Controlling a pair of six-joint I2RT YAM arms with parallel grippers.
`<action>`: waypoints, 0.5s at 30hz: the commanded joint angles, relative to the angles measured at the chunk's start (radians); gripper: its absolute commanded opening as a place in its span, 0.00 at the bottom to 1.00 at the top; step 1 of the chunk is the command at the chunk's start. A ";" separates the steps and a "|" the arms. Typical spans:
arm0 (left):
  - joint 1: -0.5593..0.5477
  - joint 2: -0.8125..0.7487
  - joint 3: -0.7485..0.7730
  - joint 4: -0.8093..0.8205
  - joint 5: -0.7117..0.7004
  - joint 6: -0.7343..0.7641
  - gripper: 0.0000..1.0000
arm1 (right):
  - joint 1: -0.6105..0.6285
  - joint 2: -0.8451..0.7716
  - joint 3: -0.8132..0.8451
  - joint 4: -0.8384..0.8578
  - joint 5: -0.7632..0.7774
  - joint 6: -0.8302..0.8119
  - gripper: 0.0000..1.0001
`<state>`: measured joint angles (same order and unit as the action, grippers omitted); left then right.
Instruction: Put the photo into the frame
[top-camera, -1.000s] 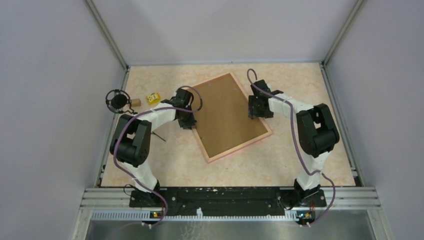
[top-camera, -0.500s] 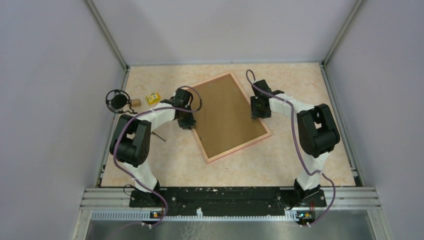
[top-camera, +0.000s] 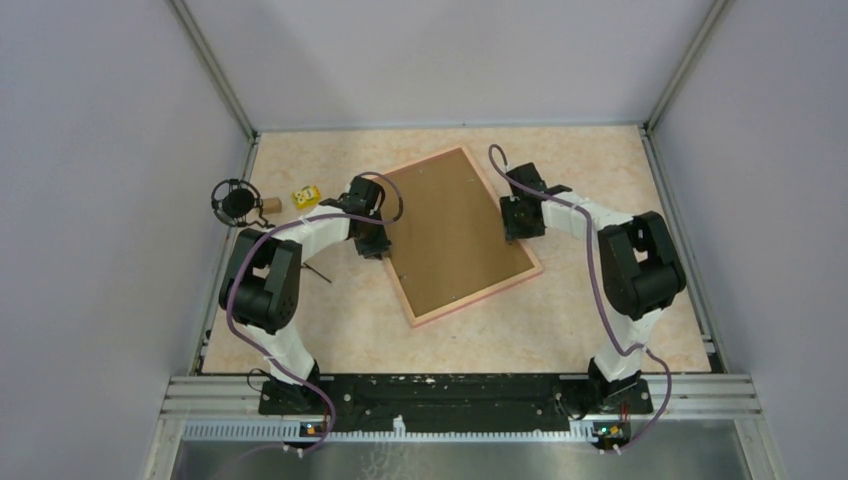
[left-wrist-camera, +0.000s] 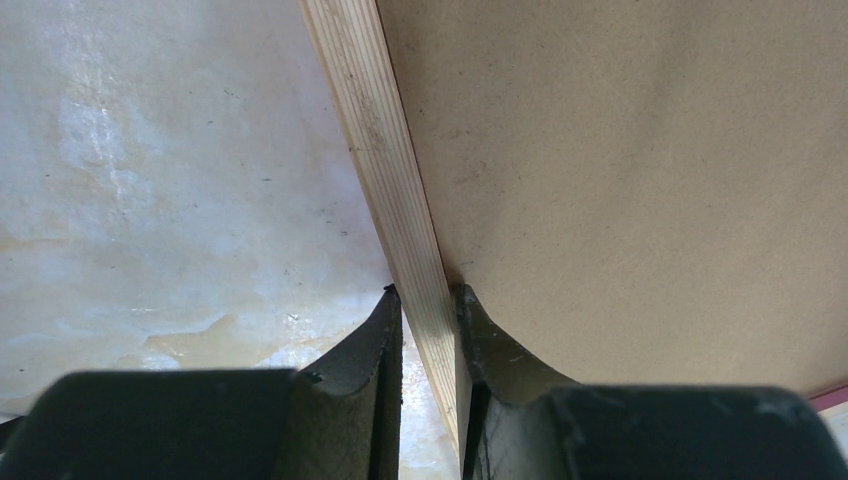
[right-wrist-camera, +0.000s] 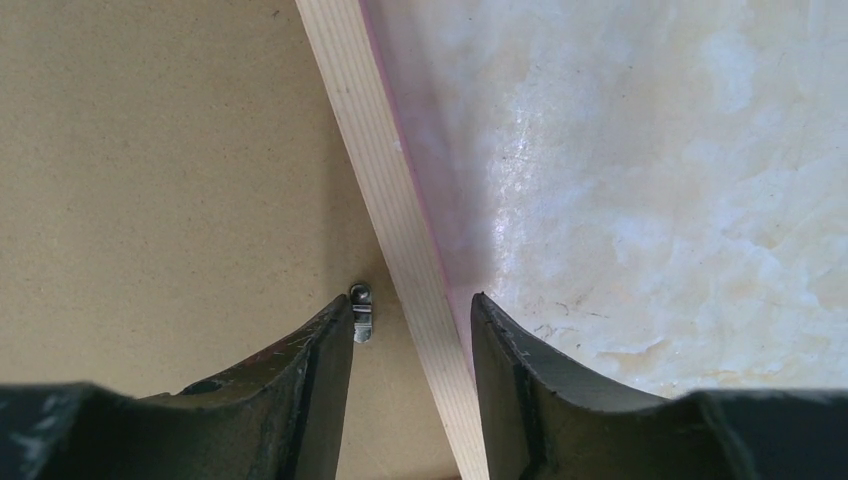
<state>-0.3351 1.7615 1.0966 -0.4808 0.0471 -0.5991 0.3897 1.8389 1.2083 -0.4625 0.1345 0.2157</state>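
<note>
frame (top-camera: 480, 296): flat on counter (top-camera: 330, 160), back side up, brown board (top-camera: 455, 230) seated inside its rails | left tool (left-wrist-camera: 428, 300): clamped across the frame's left rail, one finger outside, one on the board side | right tool (right-wrist-camera: 412, 305): fingers apart, straddling the frame's right rail, inner finger beside a small metal tab (right-wrist-camera: 361, 312)

Nothing readable; marks on the small yellow block (top-camera: 306, 197) are too small.
</note>
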 joint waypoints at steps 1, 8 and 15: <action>0.018 0.039 -0.024 -0.032 -0.053 0.058 0.00 | -0.008 -0.013 -0.050 -0.076 0.028 -0.071 0.47; 0.021 0.036 -0.026 -0.031 -0.023 0.059 0.00 | -0.010 -0.026 -0.058 -0.060 0.010 -0.070 0.51; 0.022 0.035 -0.027 -0.027 -0.013 0.066 0.00 | -0.019 -0.040 -0.072 -0.041 0.013 -0.067 0.24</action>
<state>-0.3283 1.7630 1.0966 -0.4805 0.0643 -0.5968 0.3866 1.8172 1.1782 -0.4419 0.1314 0.1642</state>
